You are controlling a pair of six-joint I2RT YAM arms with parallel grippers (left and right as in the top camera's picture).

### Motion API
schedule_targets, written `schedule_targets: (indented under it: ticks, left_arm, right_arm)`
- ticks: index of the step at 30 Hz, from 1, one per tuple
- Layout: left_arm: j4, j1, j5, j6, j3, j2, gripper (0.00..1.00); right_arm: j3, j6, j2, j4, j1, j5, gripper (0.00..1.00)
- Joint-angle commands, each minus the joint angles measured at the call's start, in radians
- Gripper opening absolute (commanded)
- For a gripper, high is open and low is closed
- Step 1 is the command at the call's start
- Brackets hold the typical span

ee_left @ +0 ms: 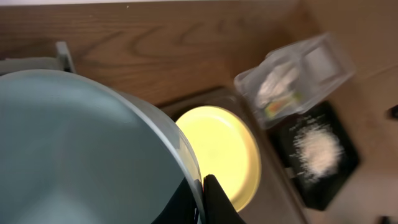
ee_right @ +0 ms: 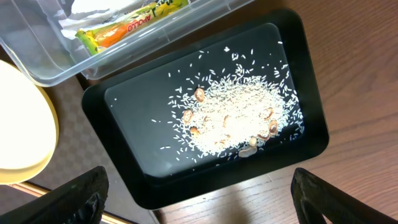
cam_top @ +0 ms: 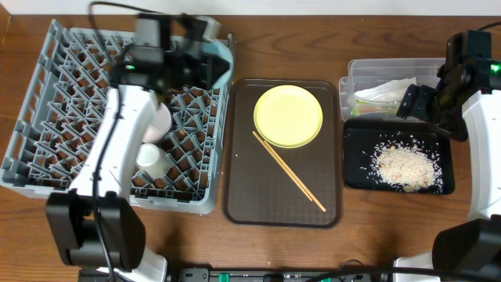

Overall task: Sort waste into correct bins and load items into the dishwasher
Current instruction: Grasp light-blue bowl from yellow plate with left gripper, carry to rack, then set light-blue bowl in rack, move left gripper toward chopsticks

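the light-blue bowl hangs tilted on its edge over the far right corner of the dish rack, its rim pinched between the fingers of the left gripper, a hold that seems meant to slot it upright among the pegs, not far from the pinkish-white bowl. the yellow plate and chopsticks lie on the brown serving tray in the middle, not yet loaded. at the right, the right gripper hovers spread wide and empty over the black tray of rice crumbs, just near of the clear tub holding the sachet, so the waste looks sorted.
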Motion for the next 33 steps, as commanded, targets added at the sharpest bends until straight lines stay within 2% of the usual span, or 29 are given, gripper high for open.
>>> schedule_targets:
  ticks: [1, 7, 11, 17, 18, 20, 23, 26, 28, 33]
  left_arm:
    - [0.031, 0.098, 0.315, -0.081, 0.011, 0.060, 0.08]
    - [0.129, 0.193, 0.528, -0.239, 0.011, 0.172, 0.08]
    - [0.140, 0.241, 0.537, -0.326, 0.011, 0.240, 0.08]
    - [0.140, 0.306, 0.535, -0.362, 0.011, 0.300, 0.09]
    - [0.140, 0.318, 0.529, -0.362, 0.011, 0.306, 0.14]
    - [0.140, 0.343, 0.519, -0.362, 0.011, 0.311, 0.37]
    - [0.140, 0.378, 0.498, -0.362, 0.010, 0.311, 0.44]
    - [0.140, 0.416, 0.498, -0.361, 0.010, 0.311, 0.58]
    - [0.140, 0.443, 0.497, -0.361, 0.010, 0.311, 0.70]
    - [0.147, 0.486, 0.498, -0.362, 0.010, 0.308, 0.83]
  right_arm:
    - [0.014, 0.010, -0.008, -0.001, -0.005, 0.010, 0.92]
    - [0.014, 0.009, -0.008, -0.004, -0.005, 0.010, 0.92]
    - [0.014, 0.002, -0.008, -0.006, -0.005, 0.010, 0.92]
    - [0.014, 0.002, -0.008, -0.008, -0.005, 0.010, 0.92]
    - [0.014, 0.002, -0.008, -0.008, -0.005, 0.010, 0.92]
    - [0.014, 0.002, -0.008, -0.009, -0.005, 0.010, 0.92]
    - [0.014, 0.002, -0.008, -0.010, -0.005, 0.010, 0.92]
    - [0.014, 0.002, -0.008, -0.011, -0.005, 0.010, 0.92]
    - [0.014, 0.002, -0.008, -0.013, -0.005, 0.010, 0.92]
    - [0.014, 0.002, -0.008, -0.013, -0.005, 0.010, 0.92]
